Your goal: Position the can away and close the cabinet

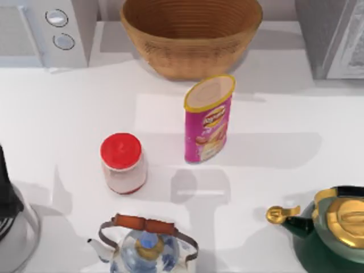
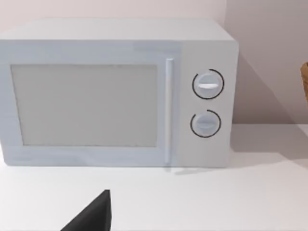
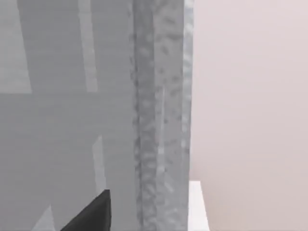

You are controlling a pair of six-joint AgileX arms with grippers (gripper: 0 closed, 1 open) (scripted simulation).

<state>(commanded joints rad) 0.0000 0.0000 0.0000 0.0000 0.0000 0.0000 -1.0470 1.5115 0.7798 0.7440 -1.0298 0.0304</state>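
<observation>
The can (image 1: 208,119) is standing upright near the middle of the white surface (image 1: 284,114), just before the basket (image 1: 190,34) at the far edge, with the cabinet (image 1: 335,37) sitting at the far right corner. Whether either arm's jaws are wide or narrow, I cannot tell.

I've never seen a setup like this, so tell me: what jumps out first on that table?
A tall pink can stands upright mid-table, in front of a big woven basket at the back. To its left sits a jar with a bright red lid, and a green and gold kettle sits at the front right corner.
</observation>
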